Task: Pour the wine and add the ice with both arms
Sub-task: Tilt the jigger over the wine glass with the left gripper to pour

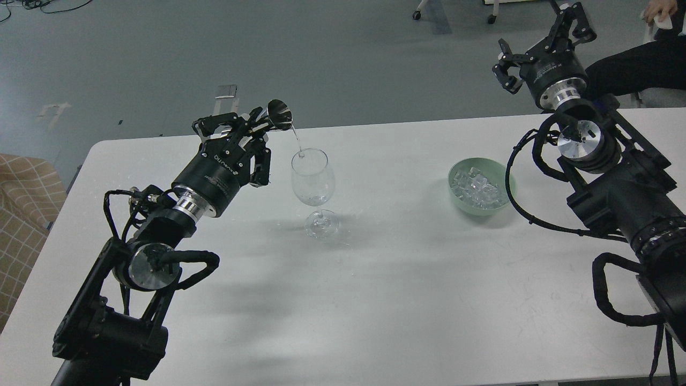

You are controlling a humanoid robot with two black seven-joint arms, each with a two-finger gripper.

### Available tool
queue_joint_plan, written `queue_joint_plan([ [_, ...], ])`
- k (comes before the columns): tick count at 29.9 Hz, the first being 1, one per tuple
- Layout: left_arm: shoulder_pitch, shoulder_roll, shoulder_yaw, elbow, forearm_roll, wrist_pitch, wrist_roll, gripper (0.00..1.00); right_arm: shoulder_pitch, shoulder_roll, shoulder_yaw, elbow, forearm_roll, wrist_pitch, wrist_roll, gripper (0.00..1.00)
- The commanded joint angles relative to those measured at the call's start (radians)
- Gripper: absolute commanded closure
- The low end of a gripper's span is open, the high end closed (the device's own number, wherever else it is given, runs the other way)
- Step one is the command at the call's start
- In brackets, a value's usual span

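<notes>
My left gripper (251, 135) is shut on a small shiny metal cup (277, 114), tipped on its side above the clear stemmed glass (313, 177). A thin stream of clear wine (296, 138) falls from the cup's rim into the glass. The glass stands upright on the white table (375, 279). A pale green bowl (507, 185) holding the ice (478, 188), many small clear cubes, sits to the right of the glass. My right gripper (538, 40) is open and empty, raised beyond the table's far right edge, well above and behind the bowl.
A tan checked seat (27, 214) stands off the table's left edge. A person in dark clothes (640, 61) sits at the far right behind my right arm. Grey floor lies beyond the table's far edge.
</notes>
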Motion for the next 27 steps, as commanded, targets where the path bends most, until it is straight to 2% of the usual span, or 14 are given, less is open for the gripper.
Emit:
queue_joint_plan([
  [1,-0.012,0.023,0.001,0.004,0.007,-0.002,0.002,0.81,-0.004,-0.002,0.000,0.004,0.000,0.000,0.000,0.00],
  [27,-0.086,0.109,0.019,-0.002,0.059,-0.038,0.022,0.80,-0.009,-0.016,0.004,0.012,0.000,0.001,0.000,0.00],
])
